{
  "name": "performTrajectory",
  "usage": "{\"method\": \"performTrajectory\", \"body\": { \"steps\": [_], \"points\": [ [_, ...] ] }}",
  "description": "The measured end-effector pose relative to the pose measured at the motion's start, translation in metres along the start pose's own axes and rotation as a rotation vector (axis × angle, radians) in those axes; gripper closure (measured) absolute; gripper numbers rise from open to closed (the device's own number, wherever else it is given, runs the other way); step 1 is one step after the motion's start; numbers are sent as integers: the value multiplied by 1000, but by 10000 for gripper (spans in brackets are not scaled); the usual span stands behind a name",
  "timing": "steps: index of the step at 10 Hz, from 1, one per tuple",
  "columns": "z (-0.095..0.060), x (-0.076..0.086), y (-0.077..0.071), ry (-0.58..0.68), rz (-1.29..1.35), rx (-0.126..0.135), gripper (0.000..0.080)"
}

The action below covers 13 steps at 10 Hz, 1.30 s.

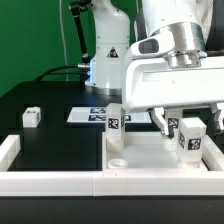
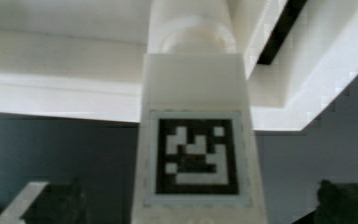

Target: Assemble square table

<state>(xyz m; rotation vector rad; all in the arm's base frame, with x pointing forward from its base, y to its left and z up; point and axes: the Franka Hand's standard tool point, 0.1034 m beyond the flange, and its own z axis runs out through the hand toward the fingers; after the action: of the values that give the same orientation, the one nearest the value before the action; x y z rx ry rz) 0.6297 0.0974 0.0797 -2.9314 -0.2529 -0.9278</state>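
From the exterior view, the gripper (image 1: 188,122) hangs over the right part of the square panel (image 1: 140,166). The panel lies at the near side of the black table (image 1: 55,135), hemmed in by the border rails (image 1: 50,181). The gripper's fingers are spread, one on each side of an upright leg (image 1: 190,141) standing on the panel's right side. A second leg (image 1: 114,118) stands at the panel's far left corner, and the near left socket (image 1: 118,160) is empty. A loose leg (image 1: 31,116) lies well apart on the exterior view's left, and the marker board (image 1: 88,115) lies flat farther back.

In the wrist view the leg (image 2: 197,110) fills the middle, tag facing the camera, with the white panel (image 2: 51,90) behind it. The dark fingertips (image 2: 43,200) sit wide of it on both sides, not touching.

To my eye this leg is meant to be screwed in now. The careful thing is to keep the hand low around the leg, turn it, and close on the leg again. Any sideways drift could clip it and tilt it in its socket. I cannot tell from here whether it is fully seated.
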Motion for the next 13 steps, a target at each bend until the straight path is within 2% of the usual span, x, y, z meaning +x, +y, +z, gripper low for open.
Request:
{"method": "performTrajectory", "body": {
  "steps": [2,3,4,5,6,7,8,9,10,12,13],
  "points": [
    [0,0,1,-1,1,0,150],
    [-2,1,5,-58,6,7,150],
    [-10,11,11,-116,11,14,150],
    [-11,17,18,-109,15,6,150],
    [-6,11,20,-130,23,6,150],
    [-2,3,14,-228,44,31,150],
    [-1,6,6,-312,64,53,150],
    [1,9,3,-350,64,66,150],
    [1,2,-2,-448,78,87,150],
    [5,9,-1,-517,59,111,150],
    [7,8,4,-518,55,111,150]
  ]
}}
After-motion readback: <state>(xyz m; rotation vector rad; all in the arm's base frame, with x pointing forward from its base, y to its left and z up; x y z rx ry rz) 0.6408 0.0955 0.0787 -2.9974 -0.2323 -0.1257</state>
